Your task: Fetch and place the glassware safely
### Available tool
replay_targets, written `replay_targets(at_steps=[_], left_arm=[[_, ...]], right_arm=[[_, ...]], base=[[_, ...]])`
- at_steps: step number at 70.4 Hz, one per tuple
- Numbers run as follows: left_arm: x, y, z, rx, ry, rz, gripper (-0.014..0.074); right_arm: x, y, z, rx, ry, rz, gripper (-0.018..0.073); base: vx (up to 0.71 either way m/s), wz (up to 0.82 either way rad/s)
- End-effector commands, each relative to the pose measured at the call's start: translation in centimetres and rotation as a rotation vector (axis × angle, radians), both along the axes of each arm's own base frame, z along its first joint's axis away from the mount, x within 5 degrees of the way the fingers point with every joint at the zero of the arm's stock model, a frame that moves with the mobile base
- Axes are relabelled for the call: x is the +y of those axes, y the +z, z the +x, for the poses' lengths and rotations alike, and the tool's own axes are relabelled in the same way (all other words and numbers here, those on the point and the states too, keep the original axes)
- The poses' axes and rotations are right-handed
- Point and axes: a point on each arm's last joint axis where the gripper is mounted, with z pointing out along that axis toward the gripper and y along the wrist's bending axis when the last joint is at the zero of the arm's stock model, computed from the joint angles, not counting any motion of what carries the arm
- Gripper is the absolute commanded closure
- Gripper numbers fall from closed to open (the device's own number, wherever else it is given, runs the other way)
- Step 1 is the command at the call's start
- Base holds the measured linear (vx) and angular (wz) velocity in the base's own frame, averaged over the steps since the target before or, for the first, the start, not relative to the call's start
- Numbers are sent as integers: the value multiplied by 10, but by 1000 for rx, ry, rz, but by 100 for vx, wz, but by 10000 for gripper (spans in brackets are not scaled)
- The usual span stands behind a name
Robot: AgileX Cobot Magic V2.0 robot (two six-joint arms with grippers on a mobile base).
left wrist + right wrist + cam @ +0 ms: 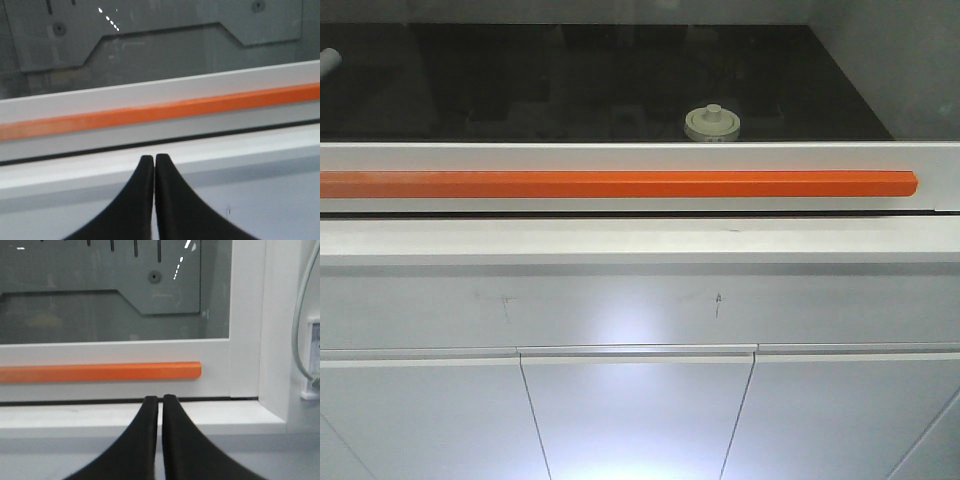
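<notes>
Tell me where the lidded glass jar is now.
In the front-facing view, the jar stands on the dark surface, right of centre, just beyond the orange bar.

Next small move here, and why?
Probably bring the right gripper up to the orange handle to lift the sash: the jar sits behind it, the sash looks lowered, and both this and the left gripper are shut, below the handle.

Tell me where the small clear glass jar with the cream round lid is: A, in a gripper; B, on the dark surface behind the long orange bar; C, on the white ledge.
B: the jar stands on the dark surface beyond the orange bar.
</notes>
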Motion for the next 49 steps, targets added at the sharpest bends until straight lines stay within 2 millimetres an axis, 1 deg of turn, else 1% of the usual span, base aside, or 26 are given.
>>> replay_targets(at_steps=[1, 7, 11, 12, 13, 16, 18, 19, 20, 23, 24, 25, 26, 27, 30, 31, 33, 37, 38, 45, 49], left_arm=[[0, 10, -2, -166, -8, -18, 603], [0, 27, -6, -242, -9, -20, 603], [0, 44, -8, -265, -9, -21, 603], [0, 51, -9, -273, -9, -21, 603], [0, 53, -9, -268, -9, -20, 603], [0, 68, -10, -279, -7, -17, 603], [0, 82, -12, -294, -6, -13, 603], [0, 85, -11, -286, -5, -10, 603], [0, 93, -11, -293, -4, -5, 603], [0, 111, -9, -308, 0, 11, 603], [0, 121, -10, -323, 2, 15, 603], [0, 120, -6, -307, 1, 15, 603], [0, 126, -7, -320, 2, 16, 603], [0, 138, -5, -326, 2, 15, 603], [0, 158, -1, -340, 2, 15, 603], [0, 162, 2, -340, 2, 15, 603], [-1, 169, 8, -329, 2, 15, 603], [-1, 188, 18, -330, 2, 16, 603], [-1, 193, 23, -323, 2, 19, 603], [-2, 209, 50, -286, 2, 25, 603], [-3, 213, 68, -260, 1, 25, 603]], right_arm=[[-1, 12, -4, -169, -15, -5, 562], [-2, 27, -8, -221, -11, 26, 562], [-2, 40, -10, -240, -6, 50, 562], [-2, 46, -11, -250, -5, 51, 562], [-2, 49, -12, -254, -4, 51, 562], [-1, 59, -12, -255, -2, 51, 562], [-1, 70, -13, -266, -1, 50, 562], [-1, 74, -14, -269, -1, 50, 562], [-1, 78, -13, -266, -1, 50, 562], [-1, 92, -12, -271, 0, 50, 562], [-1, 99, -13, -281, 1, 50, 562], [-1, 104, -12, -282, 2, 50, 562], [-1, 109, -12, -282, 2, 50, 562], [-1, 113, -10, -275, 2, 50, 562], [-1, 127, -8, -272, 4, 50, 562], [-1, 135, -8, -281, 5, 50, 562], [-1, 144, -5, -274, 6, 49, 562], [-1, 161, 0, -270, 8, 49, 562], [0, 167, 0, -276, 8, 49, 562], [0, 191, 17, -241, 10, 47, 562], [0, 196, 31, -195, 9, 42, 562]], base=[[0, 0], [0, 0], [0, 0], [0, 0], [0, 0], [0, 0], [0, 0], [0, 0], [0, 0], [0, 0], [0, 0], [0, 0], [0, 0], [0, 0], [0, 0], [0, 0], [0, 0], [0, 0], [0, 0], [0, 0], [0, 0]])
